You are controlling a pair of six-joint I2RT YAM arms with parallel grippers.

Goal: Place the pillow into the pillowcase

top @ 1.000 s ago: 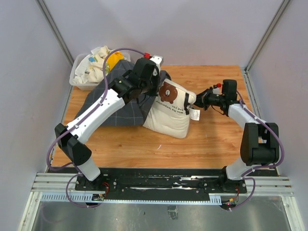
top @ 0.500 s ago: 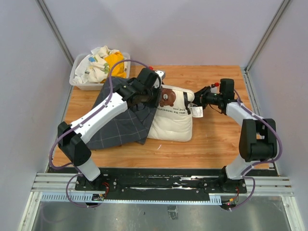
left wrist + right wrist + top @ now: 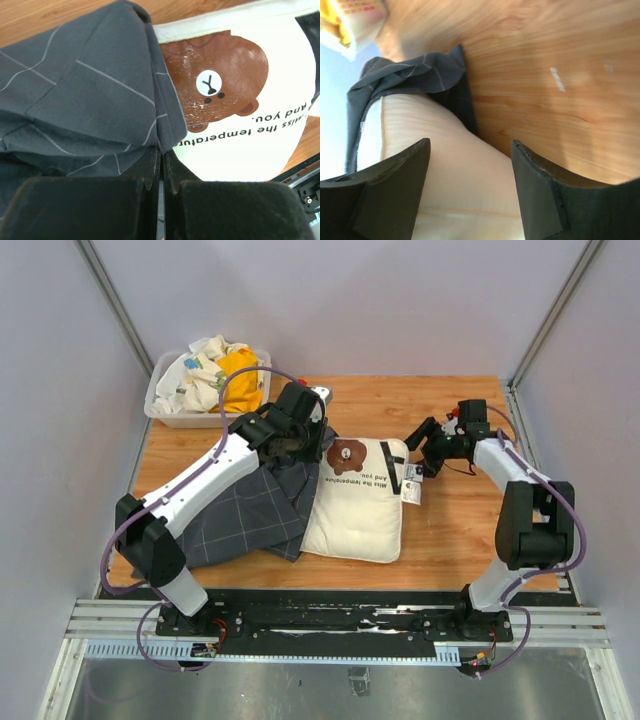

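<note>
The cream pillow [image 3: 362, 505], printed with a brown bear, is tilted up off the table, its left edge against the dark grid-lined pillowcase [image 3: 245, 515]. My left gripper [image 3: 316, 445] is shut on a fold of the pillowcase edge [image 3: 125, 95], right beside the pillow's bear print [image 3: 225, 80]. In the left wrist view the jaws [image 3: 161, 152] pinch the grey cloth. My right gripper [image 3: 418, 440] hangs at the pillow's far right corner. It stands open [image 3: 470, 145], its jaws apart over the pillow [image 3: 460, 185] and holding nothing. The pillowcase [image 3: 415, 77] shows behind it.
A white bin [image 3: 160, 410] at the back left holds a yellow cloth [image 3: 240, 365] and a white patterned cloth [image 3: 195, 375]. A label tag [image 3: 411, 490] hangs off the pillow's right edge. Bare wooden table [image 3: 460, 520] lies to the right and front.
My right gripper opened and let go of the pillow's corner, and the pillow started to drop. My left gripper came nearer and lower, still pinching the pillowcase, which spread out on the table.
</note>
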